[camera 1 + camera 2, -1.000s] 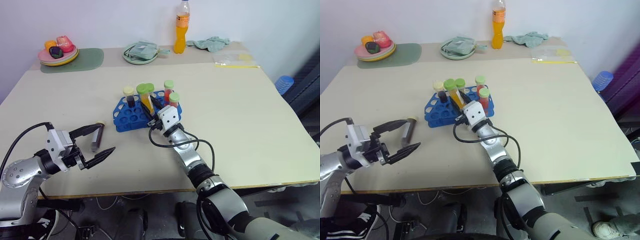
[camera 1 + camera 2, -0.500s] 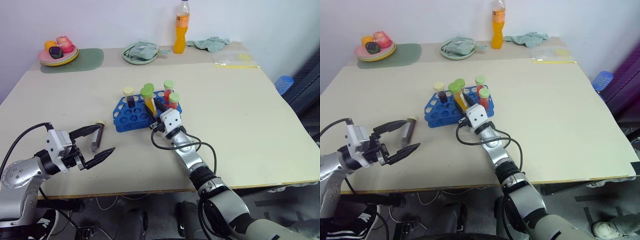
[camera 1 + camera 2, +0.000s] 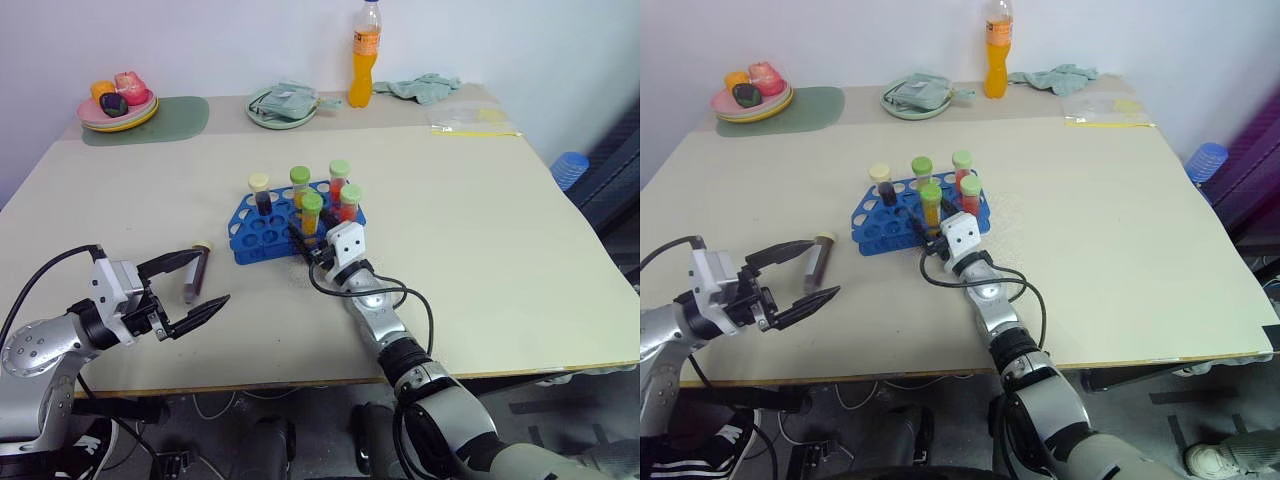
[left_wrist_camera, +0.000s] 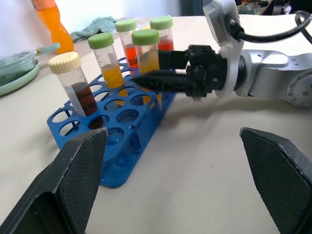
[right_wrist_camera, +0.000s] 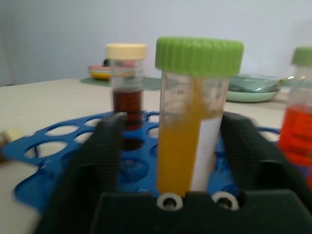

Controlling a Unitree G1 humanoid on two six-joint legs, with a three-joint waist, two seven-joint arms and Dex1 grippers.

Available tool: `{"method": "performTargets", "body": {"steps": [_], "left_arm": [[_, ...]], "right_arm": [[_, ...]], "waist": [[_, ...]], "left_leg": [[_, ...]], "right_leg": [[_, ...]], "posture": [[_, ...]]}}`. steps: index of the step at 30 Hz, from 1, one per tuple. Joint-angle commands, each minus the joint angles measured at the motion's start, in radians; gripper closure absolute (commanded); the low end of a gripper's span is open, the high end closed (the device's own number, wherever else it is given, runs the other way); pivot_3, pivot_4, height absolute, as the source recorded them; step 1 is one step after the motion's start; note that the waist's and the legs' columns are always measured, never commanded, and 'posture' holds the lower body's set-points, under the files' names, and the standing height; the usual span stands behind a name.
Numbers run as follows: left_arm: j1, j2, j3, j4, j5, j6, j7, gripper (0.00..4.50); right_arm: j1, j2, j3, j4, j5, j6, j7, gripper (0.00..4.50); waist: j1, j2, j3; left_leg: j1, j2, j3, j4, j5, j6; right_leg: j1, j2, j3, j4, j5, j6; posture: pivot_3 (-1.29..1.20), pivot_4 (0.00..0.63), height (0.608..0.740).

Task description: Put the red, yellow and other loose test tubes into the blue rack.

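The blue rack (image 3: 262, 232) stands mid-table with several capped tubes upright in it. A yellow test tube (image 3: 312, 212) with a green cap stands in a front hole. My right gripper (image 3: 308, 230) is open around it, a gap showing beside the tube (image 5: 190, 126) between its fingers (image 5: 105, 156). Red tubes (image 3: 339, 180) and a dark cream-capped tube (image 3: 259, 192) also stand in the rack. One dark loose test tube (image 3: 193, 272) lies on the table at the left. My left gripper (image 3: 212, 276) hovers open over it, gripping nothing.
Along the far edge stand an orange drink bottle (image 3: 364, 55), a plate of toy fruit (image 3: 115, 102) on a green mat (image 3: 170, 118), a green plate with cloth (image 3: 283, 104) and a crumpled cloth (image 3: 425, 87). A blue object (image 3: 568, 165) sits beyond the right edge.
My right gripper lowered the yellow tube from a tilt above the rack into a front hole and opened its fingers. The left arm stayed still.
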Motion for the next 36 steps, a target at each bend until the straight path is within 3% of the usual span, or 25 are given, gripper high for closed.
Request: {"method": "performTargets", "body": {"steps": [1, 4, 8, 12, 16, 22, 25, 29, 36], "left_arm": [[0.019, 0.013, 0.038, -0.046, -0.006, -0.006, 0.007, 0.00], [0.035, 0.014, 0.049, -0.056, -0.010, -0.002, 0.011, 0.00], [0.052, 0.022, 0.065, -0.059, 0.030, -0.012, 0.037, 0.00], [0.059, 0.029, 0.075, -0.049, 0.038, 0.020, 0.069, 0.00], [0.055, 0.075, 0.099, -0.092, 0.029, 0.203, 0.178, 0.00], [-0.146, 0.238, 0.068, -0.042, 0.113, 0.553, 0.384, 0.00], [-0.241, 0.368, -0.027, 0.042, 0.167, 0.712, 0.368, 0.00], [-0.500, 0.436, -0.191, 0.162, 0.088, 0.995, 0.262, 0.00], [-0.785, 0.433, -0.460, 0.394, 0.131, 1.170, 0.116, 0.00]], "right_arm": [[0.027, -0.025, 0.004, -0.116, 0.005, 0.041, 0.030, 0.02], [0.106, -0.078, 0.009, -0.287, 0.042, 0.126, 0.103, 0.02], [0.307, -0.253, 0.007, -0.654, 0.148, 0.303, 0.272, 0.02], [0.412, -0.383, -0.008, -0.825, 0.237, 0.446, 0.375, 0.02], [0.390, -0.487, -0.057, -0.984, 0.394, 0.650, 0.463, 0.02], [0.305, -0.558, -0.066, -1.070, 0.460, 0.775, 0.526, 0.02], [0.264, -0.546, -0.058, -1.062, 0.464, 0.812, 0.527, 0.02], [0.247, -0.548, -0.026, -1.092, 0.470, 0.838, 0.573, 0.02], [0.234, -0.609, -0.043, -1.159, 0.551, 0.908, 0.679, 0.02]], "waist": [[0.000, 0.000, 0.000], [0.004, 0.000, 0.000], [0.014, 0.000, 0.000], [0.010, -0.001, 0.000], [0.002, -0.001, 0.000], [0.009, -0.003, 0.001], [0.006, -0.003, 0.001], [0.010, -0.006, 0.002], [0.002, -0.006, 0.002]], "left_leg": [[0.000, 0.000, 0.000, 0.000, 0.000, 0.000], [0.000, 0.000, 0.000, 0.000, 0.000, 0.000], [-0.001, 0.000, 0.000, 0.000, 0.000, 0.001], [0.001, 0.000, 0.001, 0.000, -0.001, 0.001], [0.001, 0.002, 0.000, 0.000, -0.001, 0.001], [0.001, 0.003, -0.002, 0.001, -0.001, 0.001], [0.001, 0.003, -0.001, 0.001, -0.001, 0.001], [0.000, 0.002, -0.001, 0.001, -0.001, 0.001], [0.000, 0.000, 0.000, 0.001, -0.001, 0.001]], "right_leg": [[0.000, 0.000, 0.000, 0.000, 0.000, 0.000], [0.000, -0.001, 0.000, 0.000, 0.000, 0.000], [0.000, -0.001, 0.000, -0.001, 0.000, 0.000], [0.002, -0.001, 0.000, -0.002, 0.000, 0.000], [0.002, 0.003, 0.000, -0.001, 0.000, -0.001], [0.002, 0.006, 0.000, 0.000, 0.000, -0.001], [0.002, 0.006, 0.000, -0.001, 0.000, -0.001], [0.001, 0.006, 0.000, -0.001, 0.000, 0.000], [0.001, 0.007, 0.000, 0.000, 0.000, -0.001]], "posture": [[0.00, 0.150, 0.740], [0.00, 0.150, 0.740], [0.00, 0.150, 0.740], [0.00, 0.150, 0.740], [0.00, 0.150, 0.740], [0.00, 0.150, 0.740], [0.00, 0.150, 0.740], [0.00, 0.150, 0.740], [0.00, 0.150, 0.740]]}}
